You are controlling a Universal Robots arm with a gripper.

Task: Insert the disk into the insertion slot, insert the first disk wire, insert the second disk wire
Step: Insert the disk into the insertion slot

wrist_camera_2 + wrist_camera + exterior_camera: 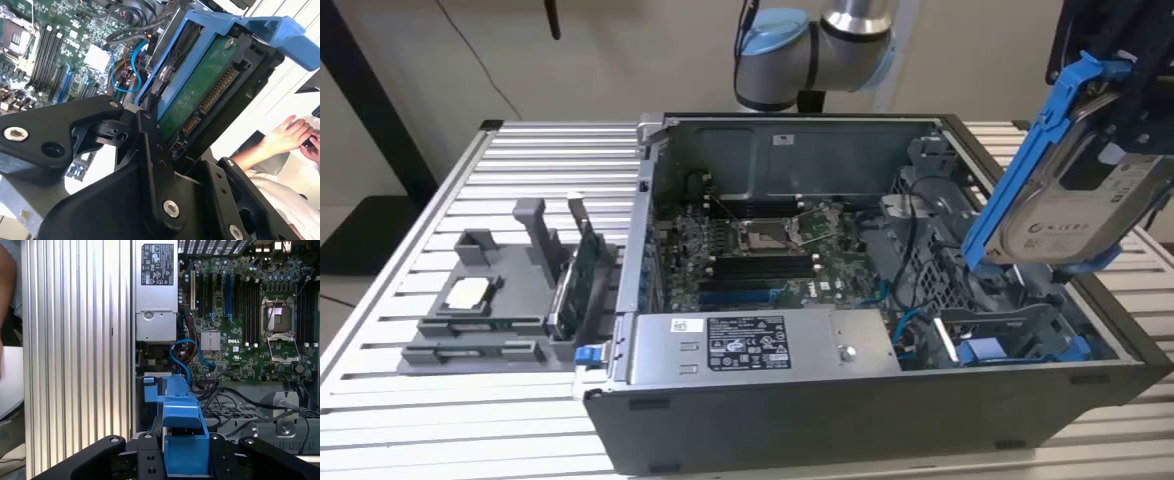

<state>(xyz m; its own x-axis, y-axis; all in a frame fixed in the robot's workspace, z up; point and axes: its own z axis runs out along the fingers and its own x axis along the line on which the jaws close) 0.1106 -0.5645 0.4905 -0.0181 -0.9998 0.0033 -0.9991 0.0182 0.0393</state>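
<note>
Disk (1054, 225) (a silver drive with a white label, in its blue carrier frame) hangs tilted at the upper right of the exterior view, above the right end of the open computer case (854, 410) and apart from it. The tool (1107, 140) is closed on the disk; in the second wrist view its black fingers (150, 145) press against the carrier. The insertion slot (1003, 330) lies lower right, below the disk, which is not yet in it. The case stands on the ribbed desk (400, 420).
</note>
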